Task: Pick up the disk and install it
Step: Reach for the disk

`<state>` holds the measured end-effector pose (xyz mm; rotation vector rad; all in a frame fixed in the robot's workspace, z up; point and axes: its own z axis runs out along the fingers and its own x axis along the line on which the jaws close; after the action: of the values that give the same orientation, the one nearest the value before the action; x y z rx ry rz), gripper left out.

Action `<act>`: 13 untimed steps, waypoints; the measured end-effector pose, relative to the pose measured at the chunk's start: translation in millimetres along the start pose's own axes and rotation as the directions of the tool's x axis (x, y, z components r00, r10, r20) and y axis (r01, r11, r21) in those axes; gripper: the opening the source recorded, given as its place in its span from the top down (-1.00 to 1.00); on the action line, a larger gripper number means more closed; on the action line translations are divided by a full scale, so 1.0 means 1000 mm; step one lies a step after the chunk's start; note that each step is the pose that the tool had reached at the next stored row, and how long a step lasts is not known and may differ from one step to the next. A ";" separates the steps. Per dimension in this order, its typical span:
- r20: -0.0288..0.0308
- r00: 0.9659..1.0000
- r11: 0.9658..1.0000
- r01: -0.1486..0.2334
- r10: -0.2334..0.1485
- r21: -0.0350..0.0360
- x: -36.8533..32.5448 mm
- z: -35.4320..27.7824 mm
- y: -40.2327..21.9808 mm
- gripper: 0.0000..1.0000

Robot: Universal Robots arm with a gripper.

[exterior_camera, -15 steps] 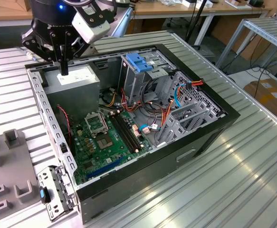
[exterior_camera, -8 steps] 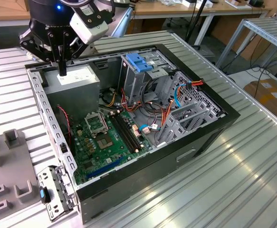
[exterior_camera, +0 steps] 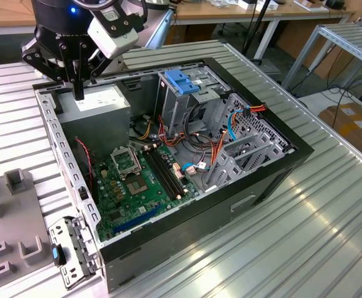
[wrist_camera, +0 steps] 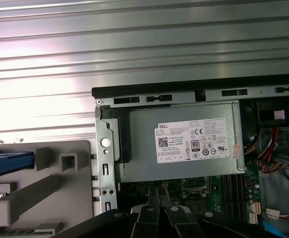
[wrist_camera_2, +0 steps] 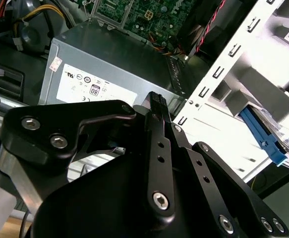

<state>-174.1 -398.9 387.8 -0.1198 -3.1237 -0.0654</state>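
Observation:
My gripper [exterior_camera: 79, 93] hangs over the back left corner of the open computer case [exterior_camera: 243, 205], just above the grey power-supply box [exterior_camera: 97, 107]. Its black fingers [wrist_camera_2: 156, 101] are pressed together, shut, with nothing between them. In the first wrist view their tips [wrist_camera: 159, 212] point toward the power-supply box [wrist_camera: 184, 144]. The disk shows by its blue carrier edge [wrist_camera: 8, 163], lying in a grey fixture [wrist_camera: 45, 183] outside the case, beside the case's wall. In the second wrist view that blue edge [wrist_camera_2: 263, 140] lies past the white perforated case rail [wrist_camera_2: 218, 79]. The gripper is well apart from the disk.
Inside the case are a green motherboard [exterior_camera: 137, 186], orange and blue cables [exterior_camera: 221, 146], and a tall grey cage with a light-blue latch [exterior_camera: 182, 82]. A grey fixture block [exterior_camera: 19, 245] sits at the exterior view's left. The ribbed metal table [exterior_camera: 305, 236] surrounds the case.

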 end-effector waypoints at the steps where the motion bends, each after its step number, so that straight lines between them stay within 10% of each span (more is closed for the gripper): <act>1: 0.000 1.000 1.000 0.000 0.000 0.000 0.0003 0.0001 0.0000 0.79; 13: -0.005 1.000 1.000 0.000 0.000 0.000 0.0042 0.0008 -0.0004 0.79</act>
<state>-178.3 -398.9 387.1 -0.1197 -3.1183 -0.0649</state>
